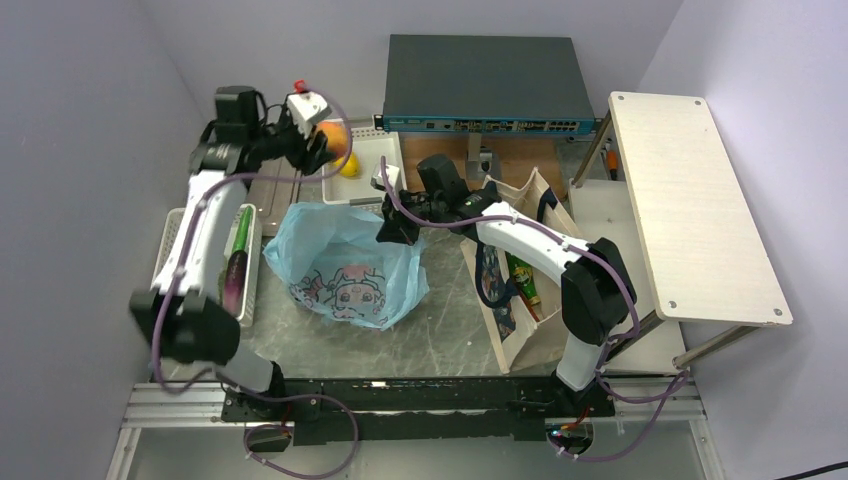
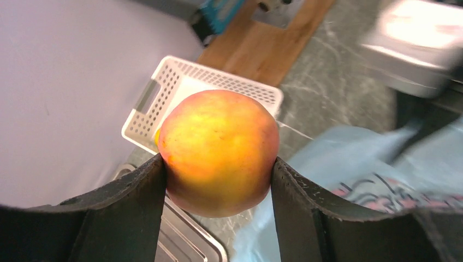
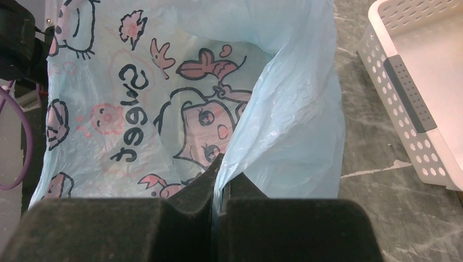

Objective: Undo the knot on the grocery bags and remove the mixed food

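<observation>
My left gripper (image 1: 328, 148) is raised at the back left, shut on a round orange fruit (image 1: 337, 137). In the left wrist view the fruit (image 2: 218, 147) fills the gap between both fingers (image 2: 131, 213). It hangs above the back left corner of a white basket (image 2: 180, 82). The light-blue grocery bag (image 1: 345, 265) with cartoon prints lies mid-table with its mouth open. My right gripper (image 1: 398, 232) is shut on the bag's upper right edge; thin plastic (image 3: 284, 131) runs between the pinched jaws (image 3: 221, 169). The knot is out of view.
The white basket (image 1: 372, 178) holds a yellow fruit (image 1: 349, 166). A tray (image 1: 170, 240) at the left carries a green cucumber (image 1: 243, 228) and a purple aubergine (image 1: 234, 282). A beige tote (image 1: 520, 330) stands right of the bag. Behind is a network switch (image 1: 487, 85), and at the right a white board (image 1: 690, 200).
</observation>
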`<state>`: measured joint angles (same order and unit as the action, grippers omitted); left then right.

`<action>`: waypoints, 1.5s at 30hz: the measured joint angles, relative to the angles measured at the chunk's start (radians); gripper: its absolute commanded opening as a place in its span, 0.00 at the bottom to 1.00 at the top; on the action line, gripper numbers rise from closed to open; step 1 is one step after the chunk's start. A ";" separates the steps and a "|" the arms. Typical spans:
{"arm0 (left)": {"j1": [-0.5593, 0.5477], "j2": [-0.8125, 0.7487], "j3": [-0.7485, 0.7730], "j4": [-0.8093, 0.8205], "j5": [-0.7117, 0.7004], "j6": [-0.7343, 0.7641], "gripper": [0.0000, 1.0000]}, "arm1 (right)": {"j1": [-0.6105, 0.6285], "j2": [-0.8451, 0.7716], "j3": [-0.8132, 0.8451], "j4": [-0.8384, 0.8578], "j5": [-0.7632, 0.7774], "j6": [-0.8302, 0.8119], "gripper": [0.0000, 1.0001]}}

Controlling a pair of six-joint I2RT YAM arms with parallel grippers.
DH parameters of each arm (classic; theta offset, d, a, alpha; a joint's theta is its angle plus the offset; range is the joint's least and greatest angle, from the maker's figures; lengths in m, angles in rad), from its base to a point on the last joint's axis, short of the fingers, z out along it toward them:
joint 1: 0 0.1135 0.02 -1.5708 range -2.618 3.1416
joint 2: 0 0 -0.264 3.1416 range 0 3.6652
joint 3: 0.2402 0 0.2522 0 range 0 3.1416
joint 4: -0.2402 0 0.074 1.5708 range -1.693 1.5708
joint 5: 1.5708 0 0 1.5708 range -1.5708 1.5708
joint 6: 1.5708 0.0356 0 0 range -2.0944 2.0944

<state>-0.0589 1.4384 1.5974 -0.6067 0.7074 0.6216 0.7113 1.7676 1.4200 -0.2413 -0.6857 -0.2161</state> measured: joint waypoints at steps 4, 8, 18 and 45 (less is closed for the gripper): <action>0.000 0.297 0.141 0.069 -0.072 -0.071 0.15 | 0.000 0.000 0.000 0.000 0.006 -0.002 0.00; 0.002 0.533 0.228 0.101 -0.121 -0.118 0.16 | 0.000 -0.001 -0.005 -0.007 0.025 -0.025 0.00; -0.024 0.818 0.372 0.113 -0.156 -0.198 0.88 | 0.008 -0.002 -0.021 -0.060 0.035 -0.077 0.00; 0.305 -0.245 -0.146 -0.105 -0.090 -0.301 0.99 | 0.130 0.211 0.169 0.263 0.019 0.197 0.80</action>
<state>0.2459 1.1931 1.4509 -0.7113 0.6178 0.3206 0.8410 1.9781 1.5887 0.0216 -0.6662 -0.0189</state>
